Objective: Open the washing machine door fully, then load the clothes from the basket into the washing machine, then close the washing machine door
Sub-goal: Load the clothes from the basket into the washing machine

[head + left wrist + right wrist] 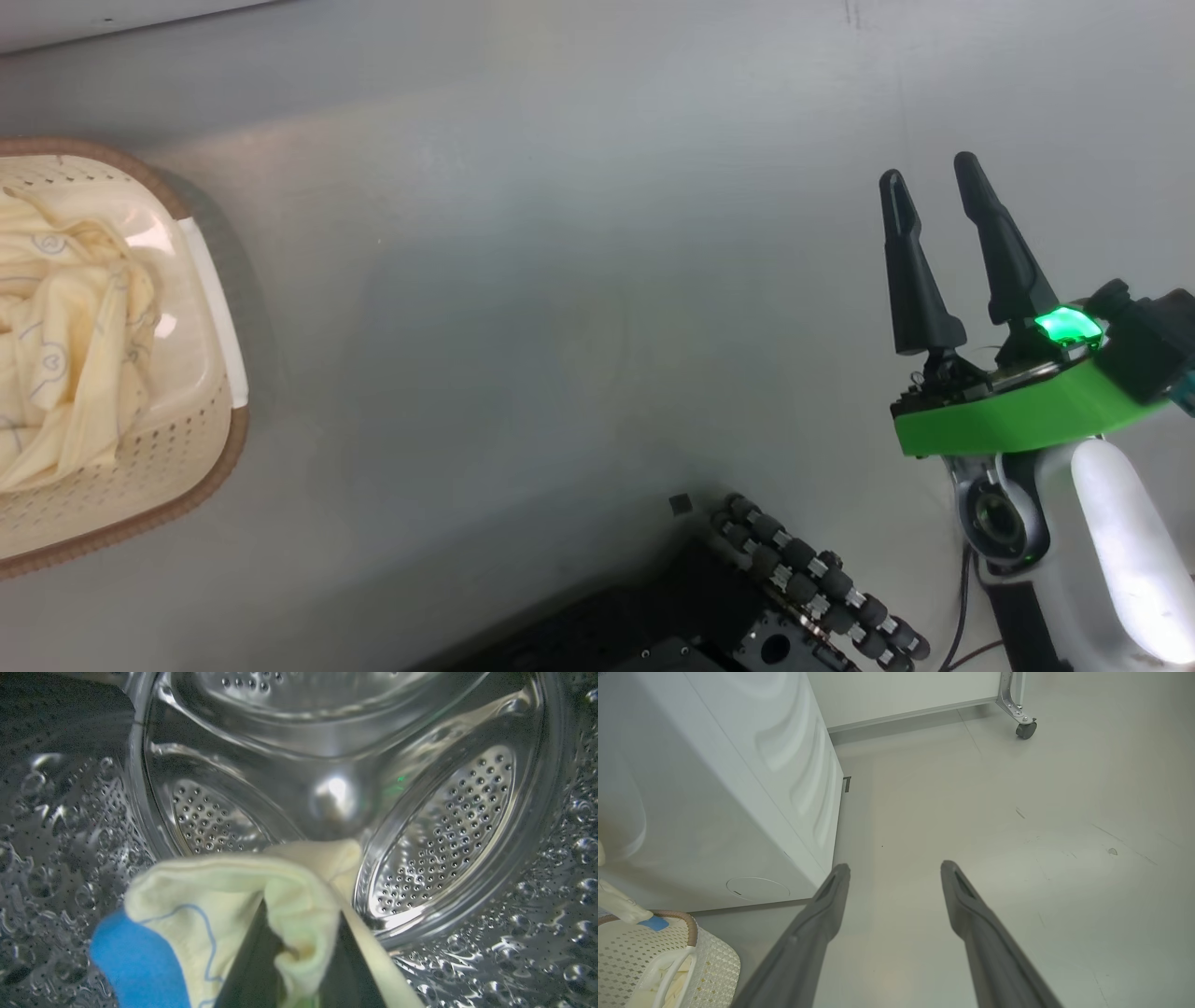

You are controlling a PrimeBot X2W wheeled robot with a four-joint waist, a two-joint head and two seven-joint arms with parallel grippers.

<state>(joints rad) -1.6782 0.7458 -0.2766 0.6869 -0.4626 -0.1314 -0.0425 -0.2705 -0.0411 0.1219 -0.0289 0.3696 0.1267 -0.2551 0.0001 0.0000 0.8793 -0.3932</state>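
Note:
In the left wrist view my left gripper [303, 914] is inside the steel perforated drum [448, 826] of the washing machine, shut on a pale cream garment [224, 891] with a blue patch [135, 961]. More cream clothes [56, 327] lie in the basket [201, 448] at the left of the head view. My right gripper [929, 170] hangs open over the bare floor, holding nothing. Its own view shows the open right gripper [895, 867] beside the white washing machine [714, 812] and the basket [710, 966]. The washing machine door is out of view.
My black wheeled base [775, 597] sits at the bottom of the head view. A strip of cream fabric with a blue patch [654, 923] lies over the basket rim. A caster wheel [1025, 730] stands far off by the wall. Grey floor [560, 327] spreads between basket and right arm.

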